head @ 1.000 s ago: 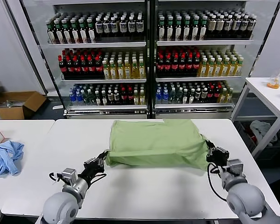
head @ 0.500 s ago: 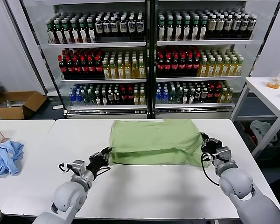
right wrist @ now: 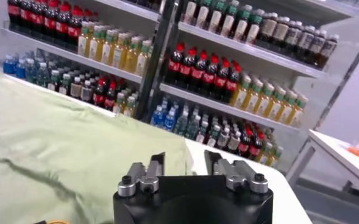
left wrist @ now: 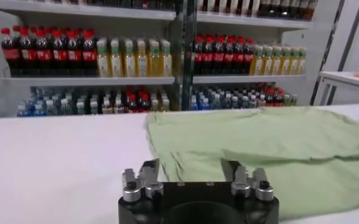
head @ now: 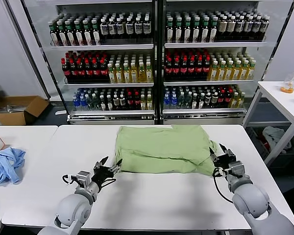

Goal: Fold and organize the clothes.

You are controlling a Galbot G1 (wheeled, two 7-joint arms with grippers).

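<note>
Polo shirt [head: 161,149] lies folded into flat rectangle on tabletop [head: 152,196], between both grippers. Left gripper [head: 109,165] and right gripper [head: 222,153]: jaws spread, holding nothing, just beside near corners. Further folding, tidying likely remain.

Mock shop set inside a lab or test room. Two glass-door drink coolers [head: 157,58] along the back wall, shelves packed with rows of bottles [head: 103,66]. White worktop [head: 152,191] in front, another at the side [head: 284,100]. Open cardboard box [head: 19,108] on dark floor.
</note>
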